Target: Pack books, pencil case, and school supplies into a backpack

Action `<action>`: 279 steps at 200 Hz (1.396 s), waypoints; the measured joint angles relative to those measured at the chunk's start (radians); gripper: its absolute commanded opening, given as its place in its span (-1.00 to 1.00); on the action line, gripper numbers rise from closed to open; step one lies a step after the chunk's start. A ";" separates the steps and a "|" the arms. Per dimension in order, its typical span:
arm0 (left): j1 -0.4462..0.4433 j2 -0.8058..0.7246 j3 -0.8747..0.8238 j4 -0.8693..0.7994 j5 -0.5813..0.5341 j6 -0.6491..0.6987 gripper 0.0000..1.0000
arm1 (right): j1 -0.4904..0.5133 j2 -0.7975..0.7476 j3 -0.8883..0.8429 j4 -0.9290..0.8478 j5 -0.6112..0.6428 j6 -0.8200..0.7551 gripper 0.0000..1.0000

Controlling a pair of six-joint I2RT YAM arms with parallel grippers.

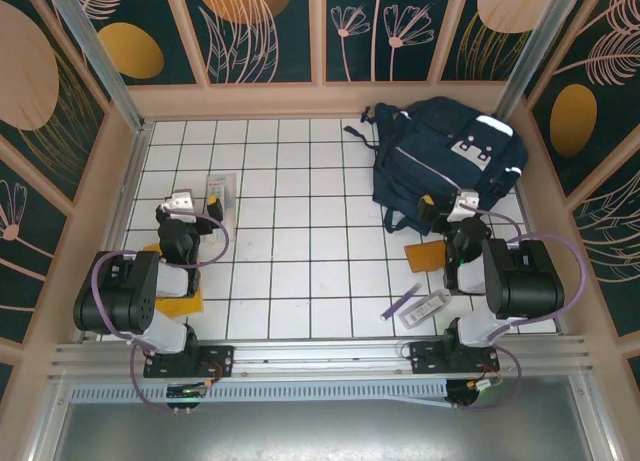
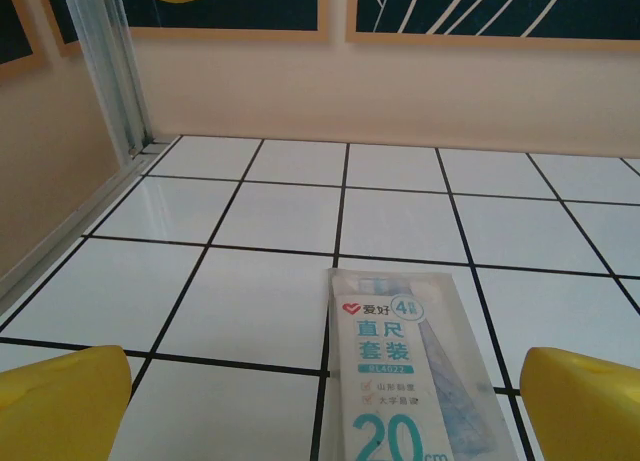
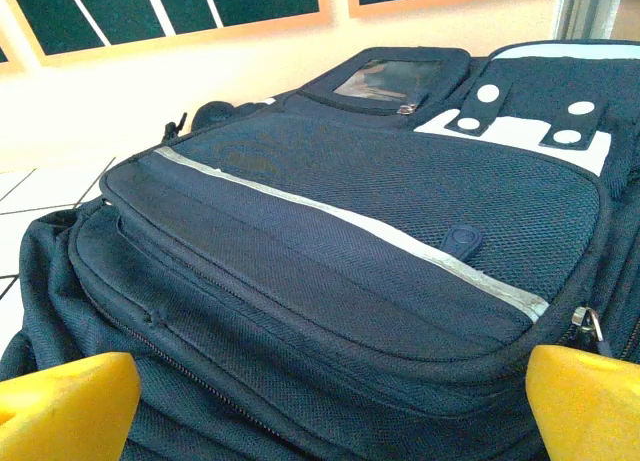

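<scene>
The left gripper [image 2: 320, 411] is held wide apart, with a clear, oblong plastic pack [image 2: 400, 381] seen between its smooth yellow fingers [image 2: 60, 406], flat on the glossy tiled table [image 2: 250, 221]. The right gripper [image 3: 330, 406] is likewise spread and empty, close before the backpack [image 3: 380, 211], whose navy mesh is crossed by a grey reflective strip. A flat orange book [image 1: 428, 254], a slim purple pen [image 1: 402, 302] and a second pack [image 1: 430, 306] are laid near the right arm. A yellow book [image 1: 183, 303] is partly covered by the left arm.

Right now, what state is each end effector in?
Left end effector: open, empty, clear-plastic ruler pack ahead.
Right end effector: open, empty, facing navy-blue fabric backpack.
</scene>
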 measured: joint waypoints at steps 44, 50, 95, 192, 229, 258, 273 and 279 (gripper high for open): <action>0.000 0.000 0.000 0.000 0.000 0.000 0.98 | 0.000 0.000 0.000 0.000 0.000 0.000 0.99; 0.000 0.000 0.000 0.000 0.000 0.000 0.98 | 0.000 0.000 0.000 0.000 0.000 0.000 0.99; 0.000 0.000 0.000 0.000 0.000 0.000 0.98 | 0.000 0.000 0.000 0.000 0.000 0.000 0.99; 0.000 0.000 0.001 -0.002 -0.002 0.000 0.98 | -0.002 0.000 0.000 0.000 0.000 0.000 0.99; -0.012 -0.125 0.134 -0.285 0.014 0.002 0.98 | -0.004 -0.165 0.005 -0.135 0.032 0.025 0.98; -0.071 -0.277 0.278 -0.497 0.026 0.004 0.98 | -0.014 -0.358 0.168 -0.435 0.084 0.166 0.99; -0.090 -0.299 0.383 -0.605 0.062 -0.012 0.98 | -0.021 -0.347 0.310 -0.577 0.075 0.240 0.93; -0.096 -0.299 0.417 -0.637 0.078 -0.017 0.98 | -0.023 -0.331 0.359 -0.620 0.064 0.263 0.87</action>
